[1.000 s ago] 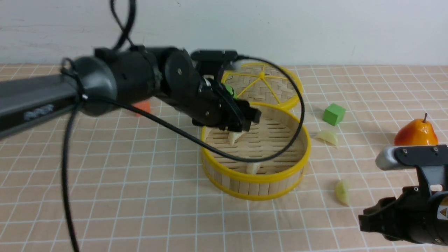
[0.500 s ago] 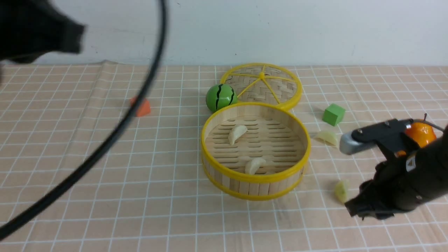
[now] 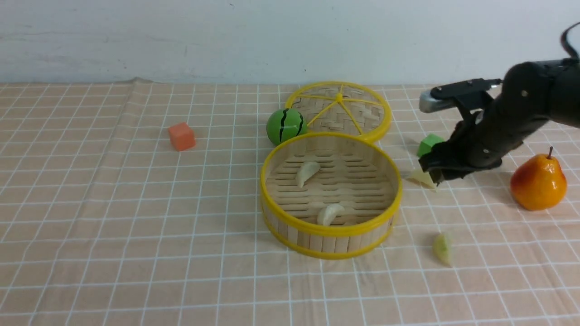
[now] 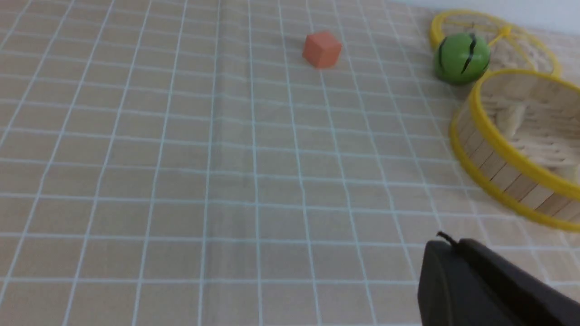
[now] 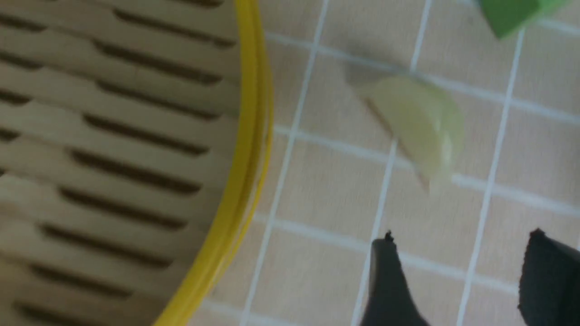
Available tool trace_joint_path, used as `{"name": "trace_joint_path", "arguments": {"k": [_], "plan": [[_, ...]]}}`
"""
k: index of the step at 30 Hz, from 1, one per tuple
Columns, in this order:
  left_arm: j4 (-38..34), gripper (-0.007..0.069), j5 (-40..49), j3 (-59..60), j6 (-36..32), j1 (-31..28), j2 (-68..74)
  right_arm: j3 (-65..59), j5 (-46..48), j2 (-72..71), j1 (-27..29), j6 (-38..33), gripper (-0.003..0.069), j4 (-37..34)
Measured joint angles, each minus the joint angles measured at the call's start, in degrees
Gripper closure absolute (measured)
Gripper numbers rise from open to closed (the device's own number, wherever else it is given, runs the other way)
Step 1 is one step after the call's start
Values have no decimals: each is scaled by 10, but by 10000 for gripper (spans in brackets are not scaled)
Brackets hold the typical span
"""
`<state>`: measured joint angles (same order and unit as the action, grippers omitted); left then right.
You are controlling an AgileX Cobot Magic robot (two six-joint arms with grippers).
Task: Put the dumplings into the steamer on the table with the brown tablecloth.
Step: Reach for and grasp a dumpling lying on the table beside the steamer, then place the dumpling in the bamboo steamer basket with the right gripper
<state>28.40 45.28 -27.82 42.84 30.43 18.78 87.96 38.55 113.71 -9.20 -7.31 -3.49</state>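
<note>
- The left gripper (image 4: pixel 471 280) has pulled back out of the front view. It is clenched and, as far as its wrist view shows, empty.
- The near yellow-green dumpling (image 3: pixel 443 248) lies untouched on the brown tablecloth (image 3: pixel 136 226), just off the steamer's front right.
- The steamer (image 3: pixel 331 228) now holds two: the near cream dumpling (image 3: pixel 330 213) and the far cream dumpling (image 3: pixel 307 173) — half the job done.
- The right gripper (image 3: pixel 433 170) has swung in over the far yellow-green dumpling (image 3: pixel 422 177), beside the green cube (image 3: pixel 429 144) — jaws parted, gripping nothing yet.

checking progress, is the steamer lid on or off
Off: the lid lies flat on the tablecloth behind the steamer, whose slatted floor shows.
</note>
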Motion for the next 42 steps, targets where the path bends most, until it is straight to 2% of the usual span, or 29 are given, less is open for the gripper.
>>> {"name": "trace_joint_path", "arguments": {"k": [5, 9, 11, 16, 19, 23, 26, 28, 32, 36, 38, 42], "plan": [[19, 638, -55, 78, -27, 0, 0, 104, 2, 95, 0, -17, 264, 4], [30, 638, -92, 86, -37, 0, 0, 127, 20, 135, 0, -22, 273, 10], [34, 638, -101, 86, -39, 0, 0, 130, 30, 147, 1, -26, 293, 14], [44, 638, -104, 86, -40, 0, -1, 142, 58, 146, -1, -70, 415, 35], [46, 638, -107, 86, -40, 0, -1, 164, 85, 135, -1, -82, 417, 43], [49, 638, -109, 86, -40, 0, -1, 212, 103, 106, -1, -72, 417, -24], [56, 638, -111, 86, -40, 0, -1, 240, 119, 87, -3, -78, 417, -138], [60, 638, -111, 87, -40, 0, -1, 244, 129, 86, -10, -107, 417, -182], [62, 638, -111, 87, -40, 0, -1, 244, 138, 105, -33, -164, 417, -209], [63, 638, -111, 87, -40, 0, -1, 244, 120, 142, -57, -187, 416, -213], [63, 638, -111, 88, -40, 0, -1, 244, 106, 161, -62, -188, 385, -213], [63, 638, -111, 88, -40, 0, -1, 244, 105, 176, -63, -186, 228, -211]]}}
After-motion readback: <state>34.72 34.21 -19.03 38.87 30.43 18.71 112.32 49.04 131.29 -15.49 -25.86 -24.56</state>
